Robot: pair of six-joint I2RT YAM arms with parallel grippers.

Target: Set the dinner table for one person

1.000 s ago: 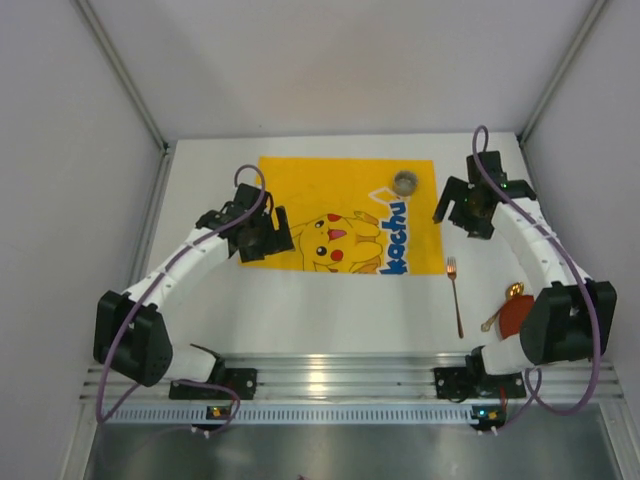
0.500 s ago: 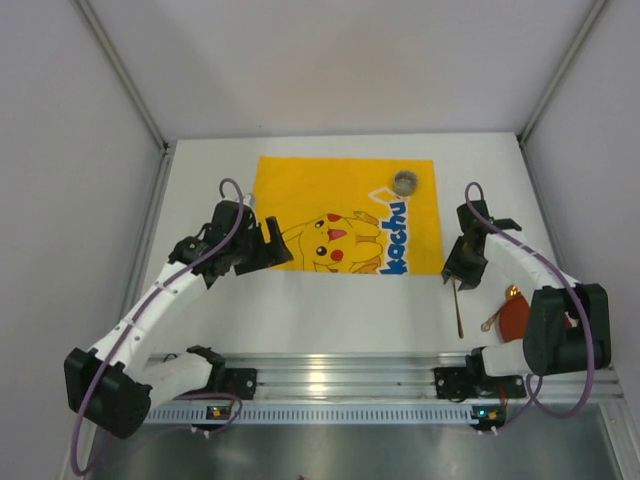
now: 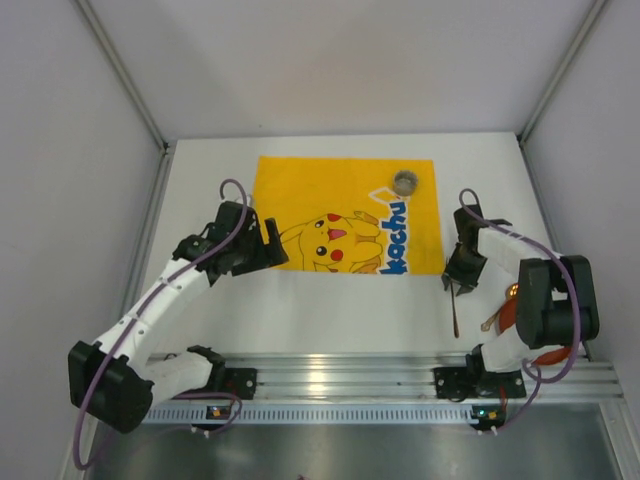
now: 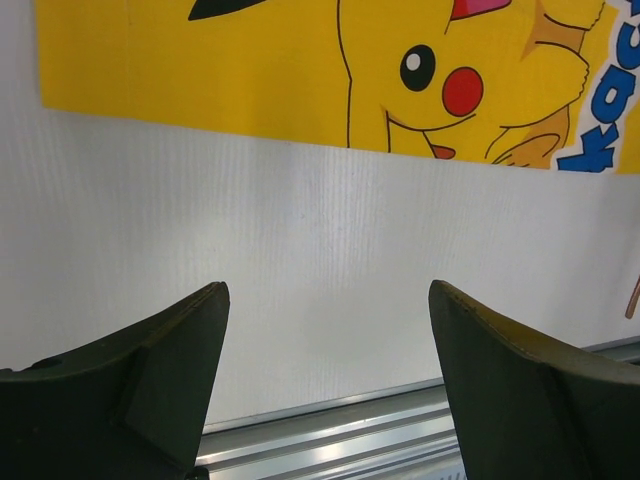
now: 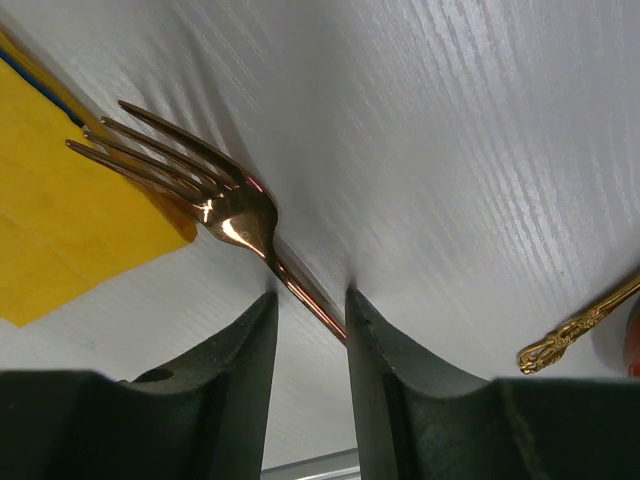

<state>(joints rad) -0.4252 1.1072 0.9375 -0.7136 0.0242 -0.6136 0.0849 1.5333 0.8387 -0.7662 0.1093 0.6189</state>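
Over at 8 o'clock off the yellow mat [image 3: 330, 190], your left gripper [image 4: 328, 300] hangs spread wide with nothing between its fingers, just bare table under it. Compared with a second ago it has barely shifted. Only the elbow has swung out and down, so that arm looks parked to me.

The real change is at the mat's 4 o'clock. Your right gripper [image 5: 312, 300] was up by the mat's 2 o'clock corner a second ago and has dropped onto the fork [image 5: 230, 215]. Its fingers are narrowly parted, straddling the neck just behind the tines. The fork still lies flat but has shifted slightly left, tines now just overlapping the mat's edge, and I can't see a clamp yet. My read is you're about to pick it up, so nothing is placed yet.

Further toward 3 o'clock, a gold spoon [image 5: 580, 325] waits beside a red thing [image 3: 515, 315], mostly hidden by the arm.

The dinner table [image 3: 340, 310] is the matte white top under everything, running from the aluminium rail [image 3: 340, 375] at 6 o'clock to the back wall at 12. A small grey round thing [image 3: 405, 182] sits on the mat near 1 o'clock. Plain pale walls [image 3: 340, 60] box it in.
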